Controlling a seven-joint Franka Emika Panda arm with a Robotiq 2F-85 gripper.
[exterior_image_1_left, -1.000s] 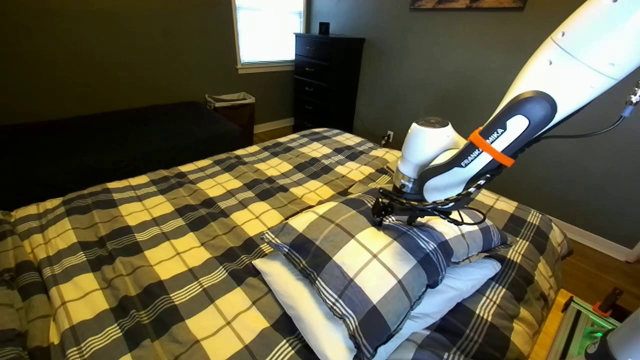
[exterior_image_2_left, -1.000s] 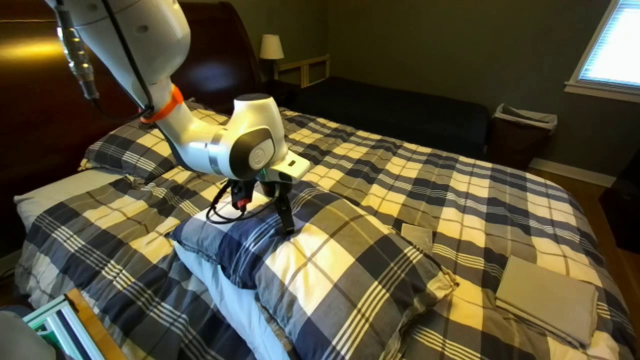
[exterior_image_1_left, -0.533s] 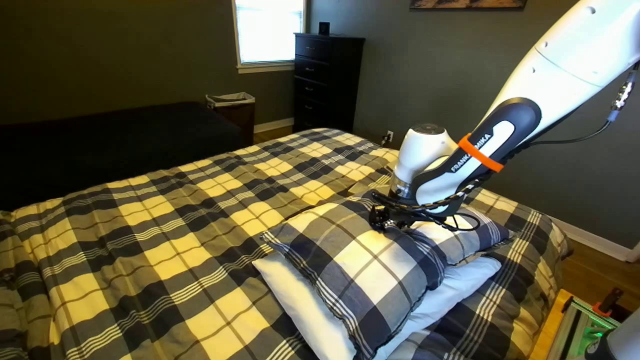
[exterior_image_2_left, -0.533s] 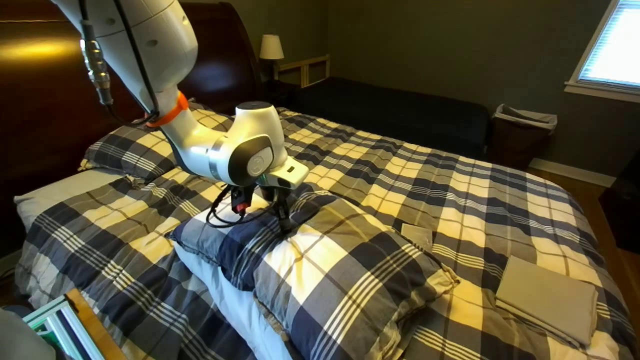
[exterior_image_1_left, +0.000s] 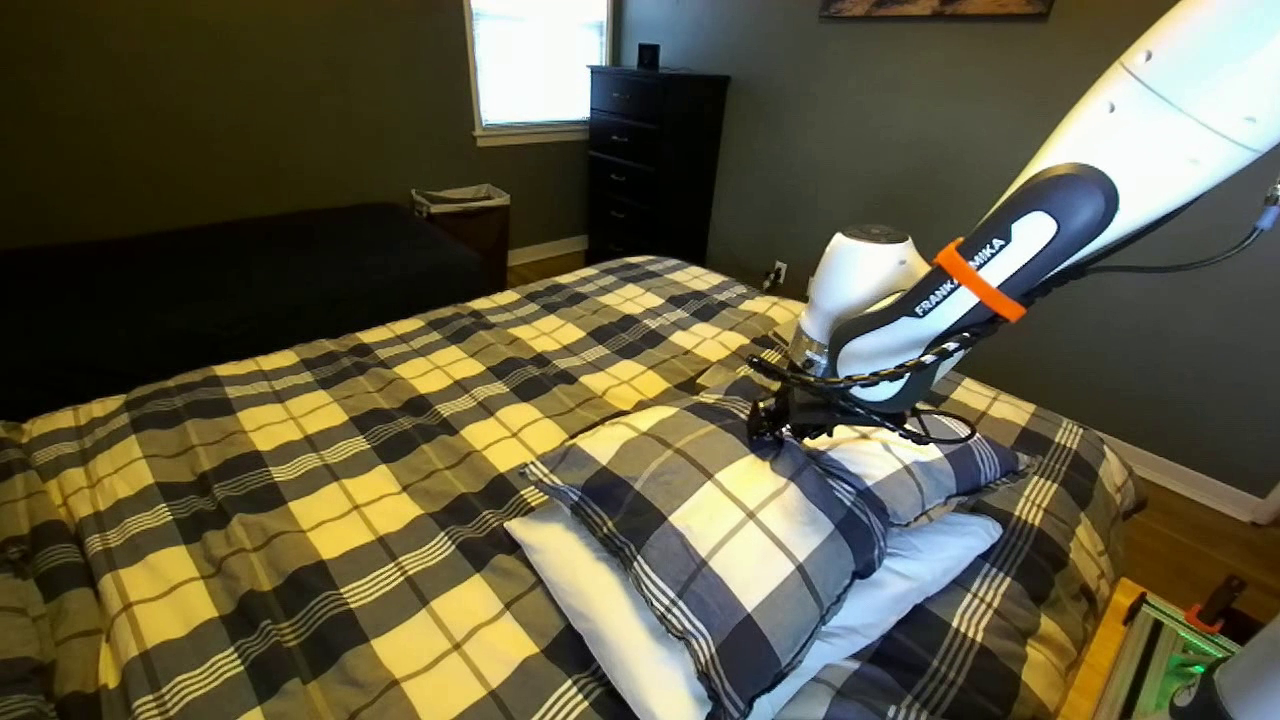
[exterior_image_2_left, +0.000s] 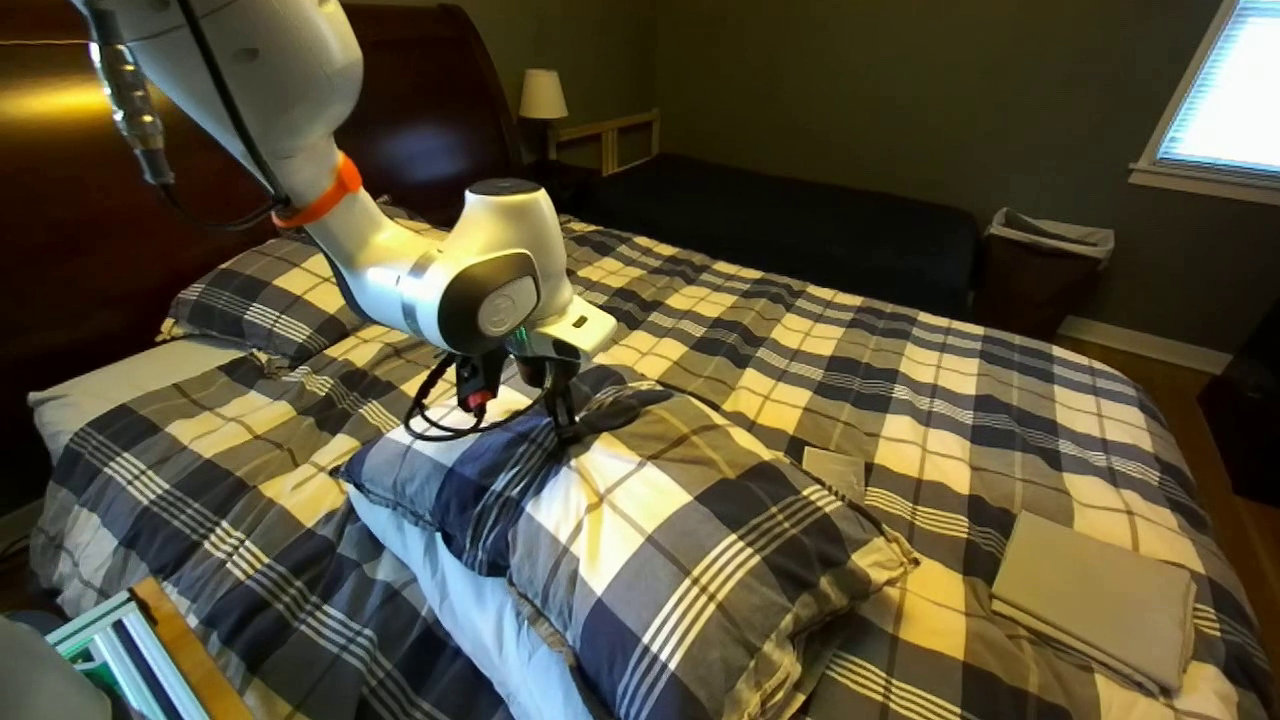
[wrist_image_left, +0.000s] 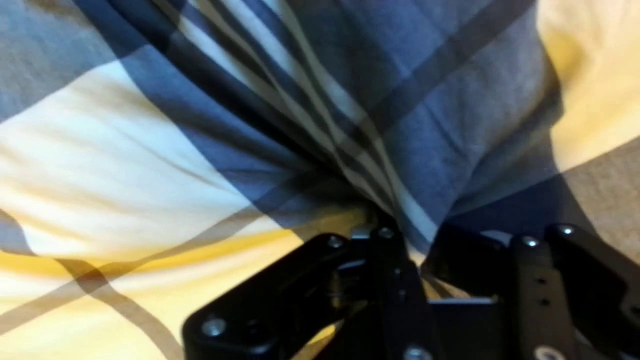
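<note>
Gripper (wrist_image_left: 420, 250) is pinching 1 fold of the plaid pillow (exterior_image_1_left: 740, 510), its 2 jaws standing nearly together with fabric bunched between them. That plaid pillow is lying on a white pillow (exterior_image_1_left: 600, 600) on the bed (exterior_image_1_left: 350, 480); in an exterior view a folded grey cloth (exterior_image_2_left: 1095, 600) is lying apart from it.

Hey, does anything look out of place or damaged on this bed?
The plaid pillow under the gripper looks odd: its top is bunched and creased where the jaws pinch it, and the white pillow beneath pokes out past its edges. I see no spill or damage.
</note>
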